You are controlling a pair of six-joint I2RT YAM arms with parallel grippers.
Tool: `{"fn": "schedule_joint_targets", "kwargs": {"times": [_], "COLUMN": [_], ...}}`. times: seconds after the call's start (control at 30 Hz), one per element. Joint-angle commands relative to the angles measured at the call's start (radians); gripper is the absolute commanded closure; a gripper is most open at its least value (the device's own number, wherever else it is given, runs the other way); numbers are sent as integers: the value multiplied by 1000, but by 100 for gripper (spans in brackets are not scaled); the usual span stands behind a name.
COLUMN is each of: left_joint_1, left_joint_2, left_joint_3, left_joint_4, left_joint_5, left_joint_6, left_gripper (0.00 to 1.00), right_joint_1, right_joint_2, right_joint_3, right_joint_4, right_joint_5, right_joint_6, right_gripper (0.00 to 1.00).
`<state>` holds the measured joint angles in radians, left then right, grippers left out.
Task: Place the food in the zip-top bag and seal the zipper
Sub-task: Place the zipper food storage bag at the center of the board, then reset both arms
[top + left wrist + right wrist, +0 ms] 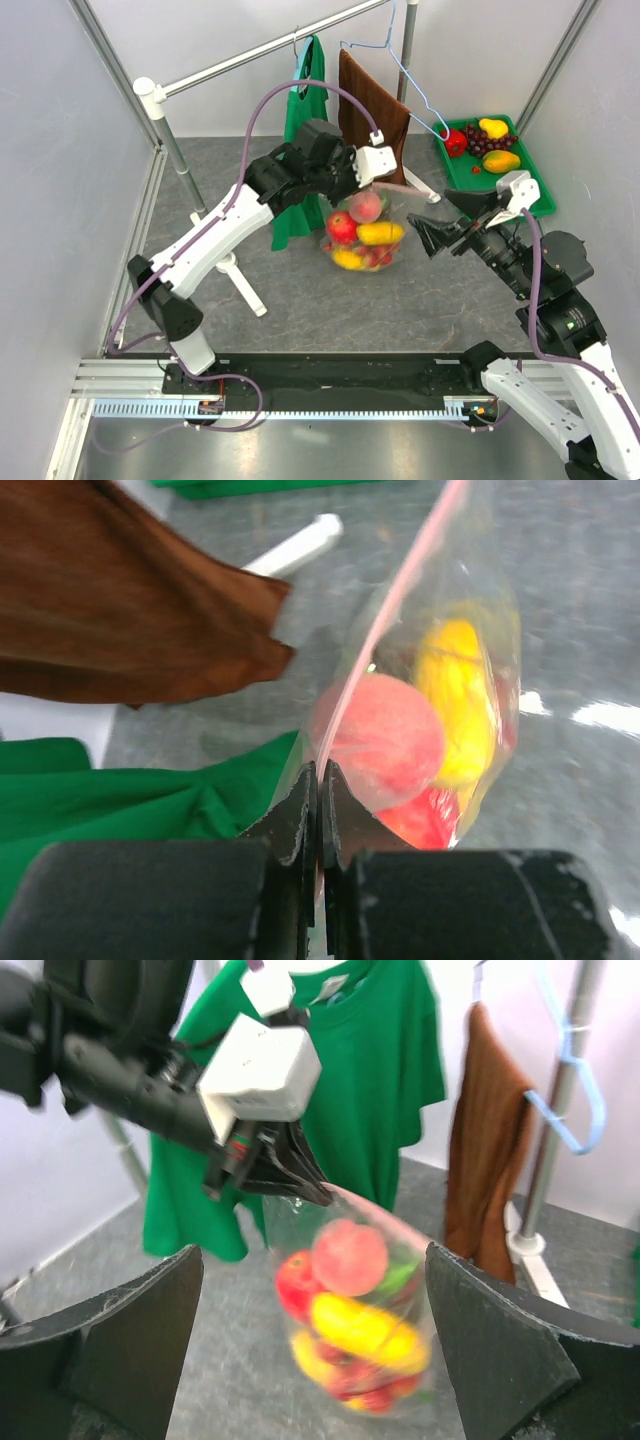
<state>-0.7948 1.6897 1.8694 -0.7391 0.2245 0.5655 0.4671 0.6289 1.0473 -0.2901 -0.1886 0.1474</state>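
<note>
The clear zip-top bag [364, 236] hangs in the air from its pink zipper strip [398, 592], full of food: a peach [350, 1256], a red apple [298, 1282], yellow pieces [365, 1326] and other red and green pieces. My left gripper [372, 178] is shut on the zipper edge at one end; it also shows in the left wrist view [320, 780]. My right gripper [432, 232] is open and empty, just right of the bag, its fingers [510, 1350] wide apart and facing it. More food, a red pepper [456, 142], purple grapes [485, 142] and yellow pieces [500, 160], lies in the green tray [531, 176].
A green shirt [300, 150] and a brown towel [370, 112] hang from a rail just behind the bag. A light blue hanger [418, 100] hangs beside them. The rack's white feet [245, 285] stand on the grey table.
</note>
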Motion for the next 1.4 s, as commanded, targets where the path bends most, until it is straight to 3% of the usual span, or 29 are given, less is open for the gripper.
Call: {"fn": "schedule_joint_targets", "kwargs": {"times": [0.0,0.1,0.3,0.37,0.6,0.7,0.8,0.9,1.07,1.17,1.37], "left_joint_1": [25,11,-142,-175,-245,-247,-253,-254,-215,-169,29], "left_joint_2": [50,25,-117,-134,-71,-74,-151,-205,-232,-261,-372], "left_joint_3": [135,96,-327,-404,-567,-561,-552,-465,-151,-57,-80], "left_joint_4": [145,139,181,190,188,178,181,135,-98,-143,-137], "left_joint_5": [-37,33,59,78,153,191,234,231,176,152,153], "left_joint_6": [56,56,-19,-70,-274,-328,-351,-348,-308,-300,-323], "left_gripper": [98,98,98,98,83,64,26,4,0,0,0], "right_joint_1": [-2,-2,-1,-1,-1,-1,-1,-1,-2,-7,-10], "right_joint_2": [41,45,41,46,18,28,55,61,75,83,106], "right_joint_3": [75,100,122,120,25,5,13,16,31,31,54], "right_joint_4": [17,14,-53,-89,-145,-191,-277,-296,-308,-310,-310], "right_joint_5": [147,170,299,319,311,278,259,230,137,101,71], "right_joint_6": [55,44,37,35,15,-3,-3,-6,-14,-40,-94], "right_gripper": [2,2,2,2,2,2,2,2,2,2,2]}}
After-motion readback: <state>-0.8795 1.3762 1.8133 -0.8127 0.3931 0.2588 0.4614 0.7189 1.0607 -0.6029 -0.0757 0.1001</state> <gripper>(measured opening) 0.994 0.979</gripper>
